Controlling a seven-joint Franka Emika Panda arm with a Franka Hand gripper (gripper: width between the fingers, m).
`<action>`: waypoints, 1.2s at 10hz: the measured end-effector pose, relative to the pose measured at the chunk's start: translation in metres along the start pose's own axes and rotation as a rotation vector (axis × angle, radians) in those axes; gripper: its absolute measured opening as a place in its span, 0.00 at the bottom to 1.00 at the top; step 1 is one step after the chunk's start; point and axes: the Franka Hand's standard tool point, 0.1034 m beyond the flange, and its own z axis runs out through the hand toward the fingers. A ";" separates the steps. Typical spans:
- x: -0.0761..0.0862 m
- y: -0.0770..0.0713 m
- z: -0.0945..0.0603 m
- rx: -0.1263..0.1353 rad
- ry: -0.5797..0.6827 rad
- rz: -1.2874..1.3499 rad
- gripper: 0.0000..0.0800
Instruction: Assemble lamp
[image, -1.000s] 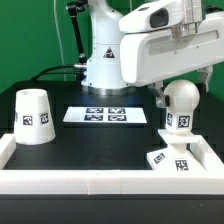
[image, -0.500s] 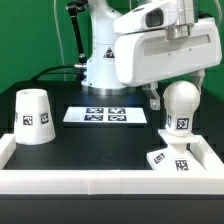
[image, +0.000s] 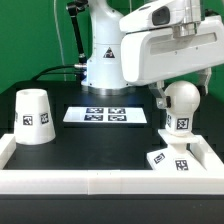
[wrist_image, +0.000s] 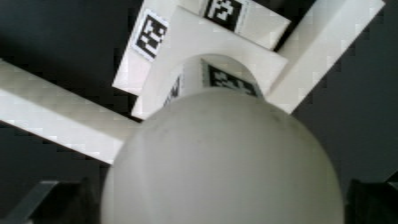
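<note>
Three white lamp parts sit on the black surface, which is hemmed by a raised white rim along the front and both sides. Behind it there is a green backdrop and the pedestal of the robot arm. The marker board lies flat in the middle. The shade stands alone, wide end down, near the exterior view's left, well apart from the rest. Over by the exterior view's right the base lies close to the rim, and the bulb stands upright on it, stem down, a tag showing on the stem.

The claw hangs over the bulb with its jaws set wide, one to each side of the round head. Two dark finger pads show just beside the bulb. From the wrist view the bulb fills the gap in the claw, with the base beneath it. I cannot tell whether the fingers are actually pressing on it.
</note>
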 end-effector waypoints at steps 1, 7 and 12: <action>0.002 0.002 -0.001 0.000 0.002 0.001 0.86; 0.002 0.002 -0.001 0.000 0.004 0.059 0.72; 0.003 0.007 -0.005 -0.015 0.016 0.550 0.72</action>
